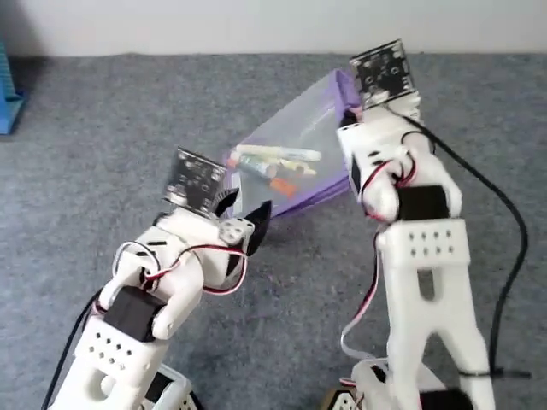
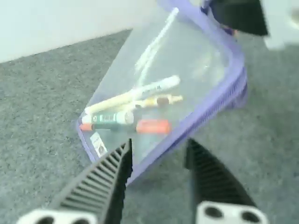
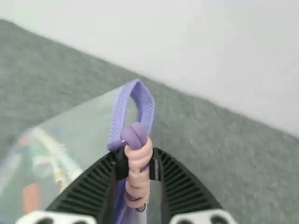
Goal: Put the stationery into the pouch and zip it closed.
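- The pouch (image 1: 286, 166) hangs slanted between the two arms, its end by the right arm raised — it blocks the middle of the table (image 1: 102, 111).
- The right pincer (image 3: 138, 161) is clamped on the pink pull (image 3: 138, 175), so that end of the pouch is taken up.
- The left pincer (image 2: 159, 149) stands with its jaws apart just before the pouch's low corner; the gap between them is free.
- Left of the pouch, bare table runs out to a blue object (image 1: 7, 94) at the edge.
- Right of the right arm the table is bare too — a black cable (image 1: 504, 222) hangs across it.
- A wall (image 1: 256, 26) closes the far side.
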